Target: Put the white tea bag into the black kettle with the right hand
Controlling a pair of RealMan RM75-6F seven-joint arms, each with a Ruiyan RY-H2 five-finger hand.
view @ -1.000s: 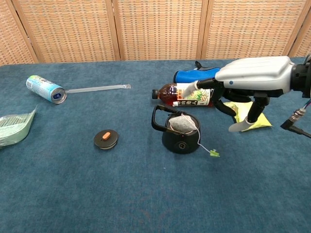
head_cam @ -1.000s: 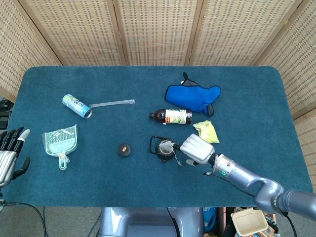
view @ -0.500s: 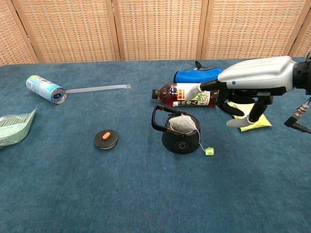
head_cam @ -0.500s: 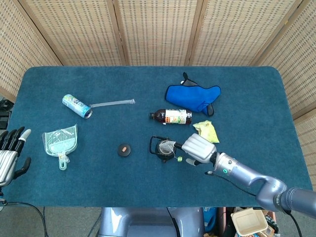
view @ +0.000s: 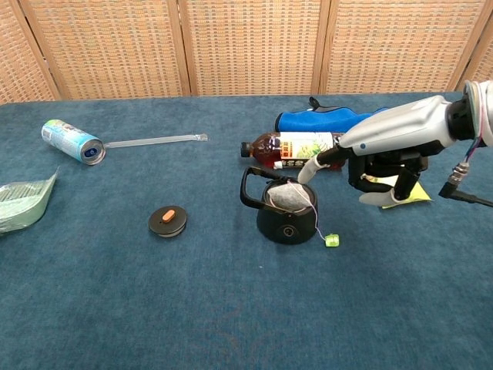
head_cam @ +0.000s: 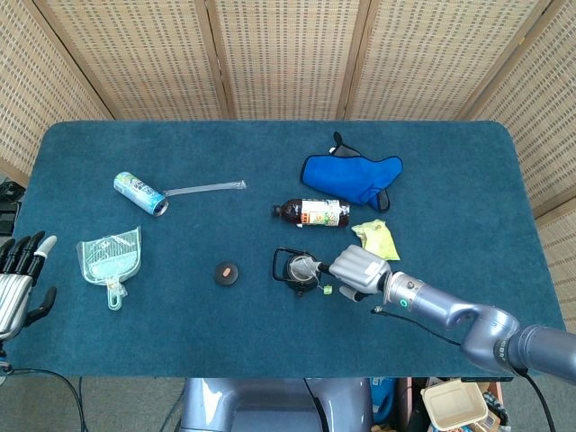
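Right hand [view: 383,158] pokes one extended finger [view: 312,164] at the tea bag [view: 290,198], others curled, holding nothing; bag sits atop the kettle [view: 285,215], probably needing pushing down inside.

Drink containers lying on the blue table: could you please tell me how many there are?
2. A blue-and-white can lies at the far left; a brown plastic bottle lies behind the black kettle. None seem hidden.
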